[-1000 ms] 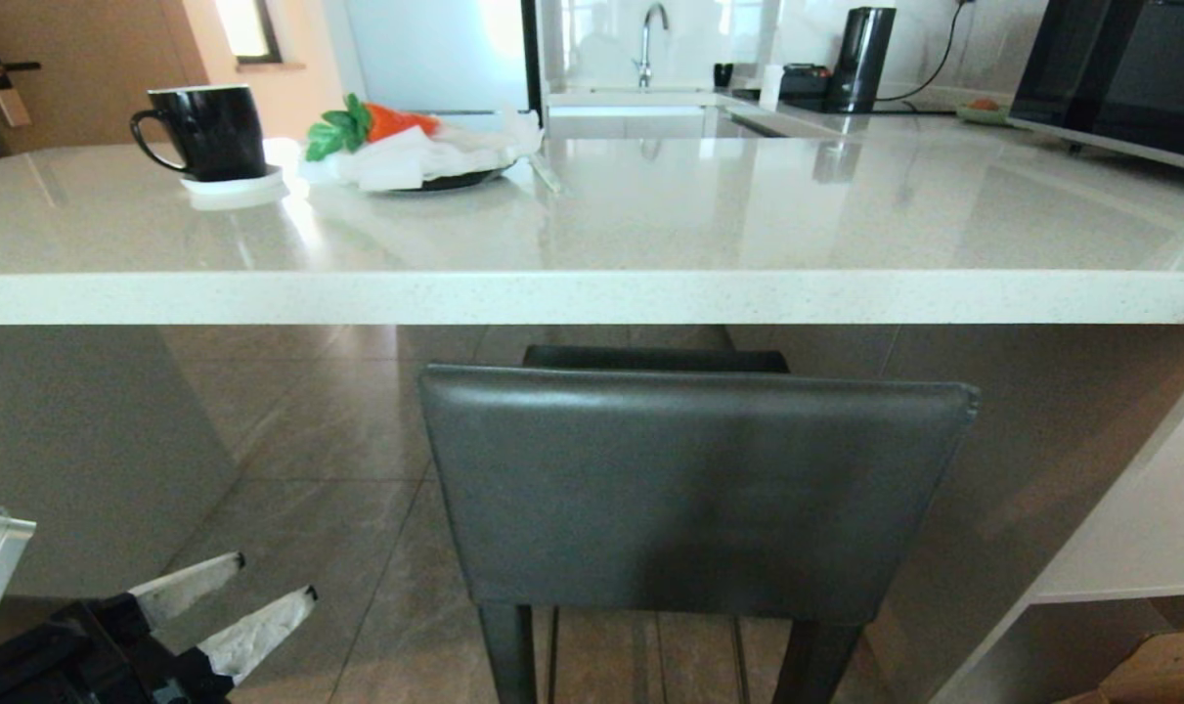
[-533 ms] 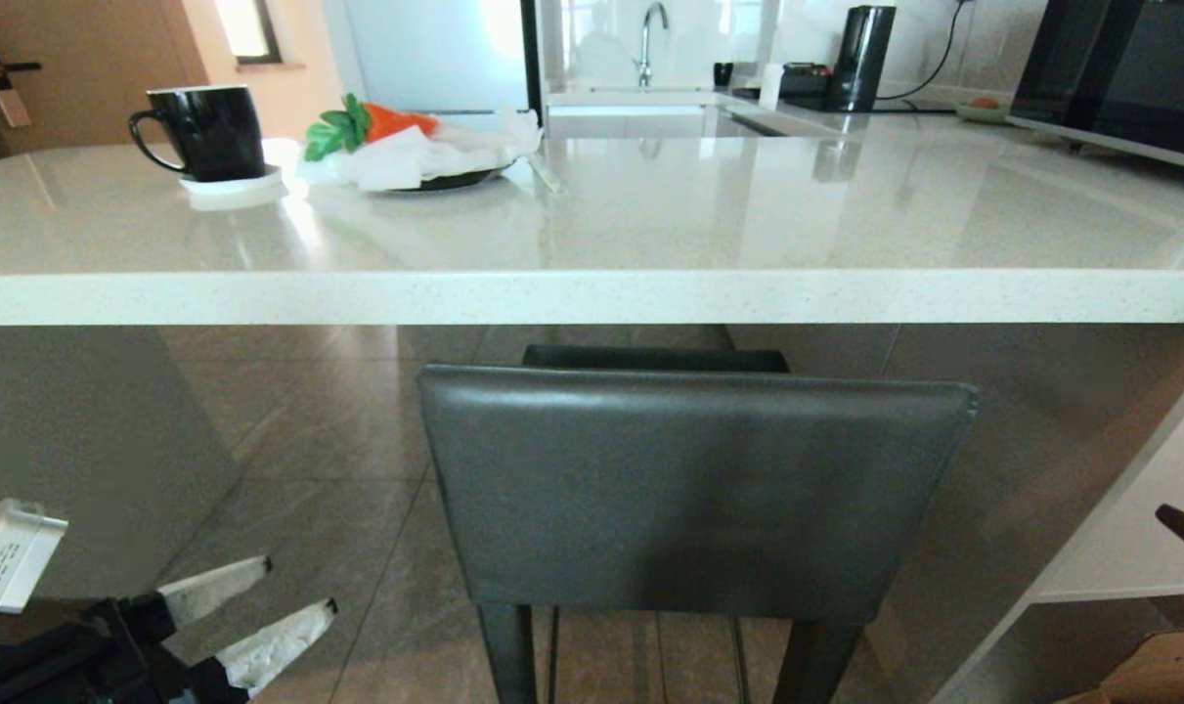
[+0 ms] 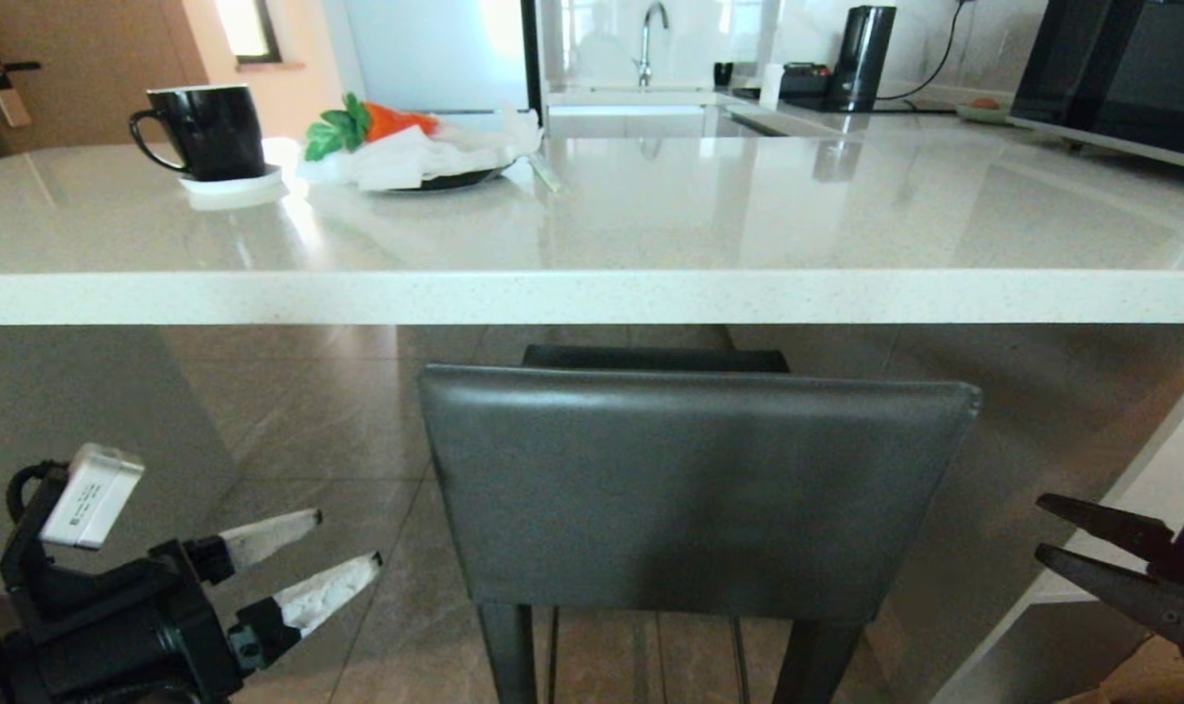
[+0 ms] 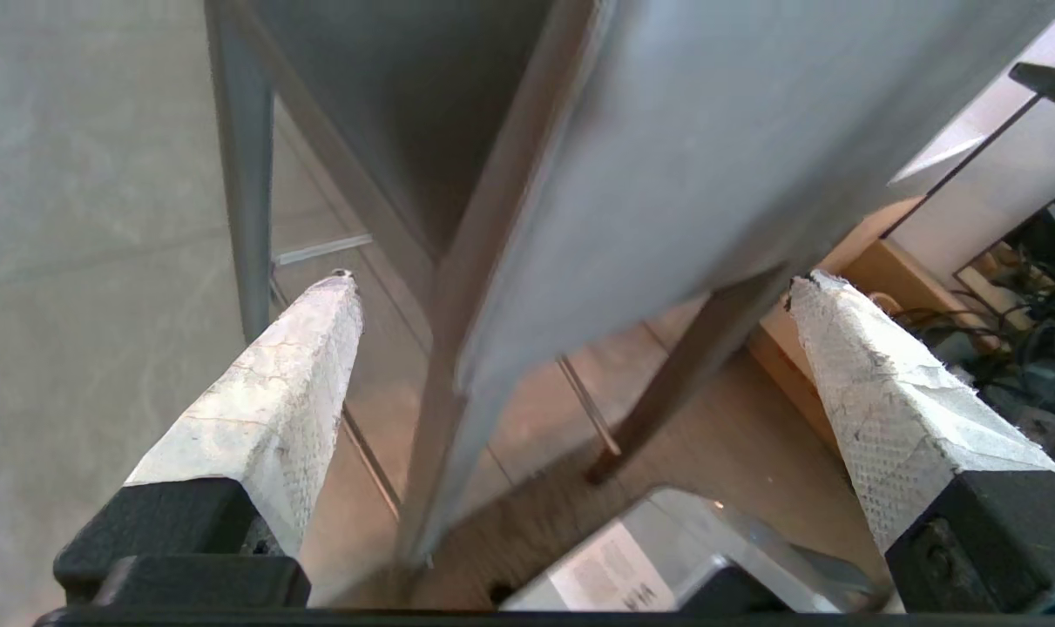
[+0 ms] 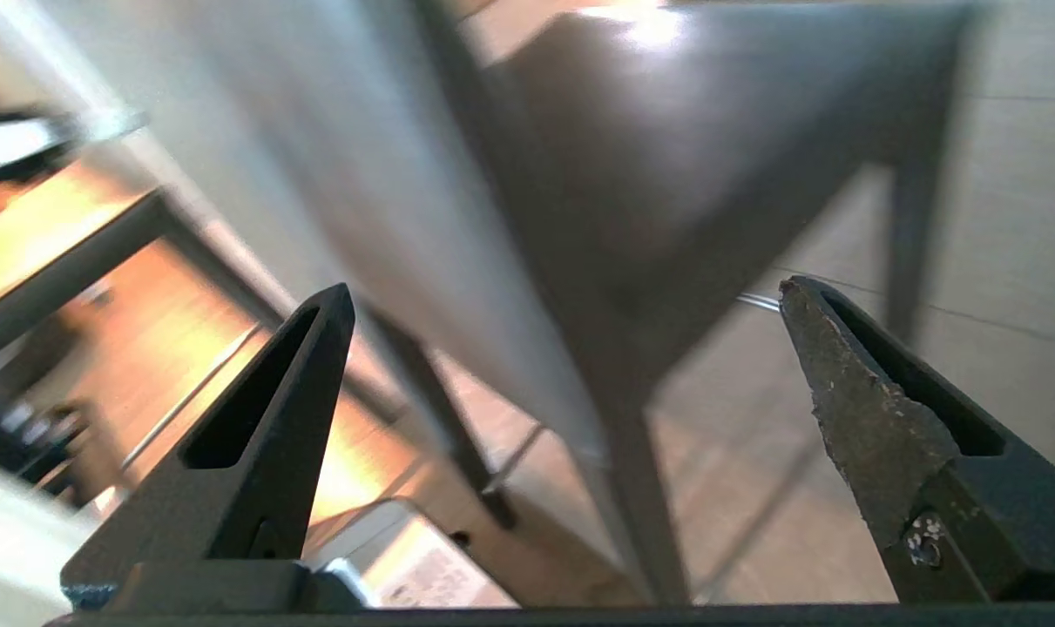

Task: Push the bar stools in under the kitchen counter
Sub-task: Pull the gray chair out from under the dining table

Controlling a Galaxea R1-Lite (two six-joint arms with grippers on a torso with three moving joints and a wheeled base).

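Tabletop [image 3: 592,293] fills the width of my head view, white and speckled, with a thick front edge. Below that edge stands one stool [image 3: 694,489]; its grey padded back faces me, and its dark seat reaches in under the slab. On the tabletop at the far left I see a black mug [image 3: 205,129] on a white coaster, and beside it a plate with white cloth [image 3: 425,156]. My left claw [image 3: 347,548] hovers low, left of the stool back, fingers apart and not touching it. My right claw [image 3: 1039,528] is at the right edge, also apart, holding nothing.
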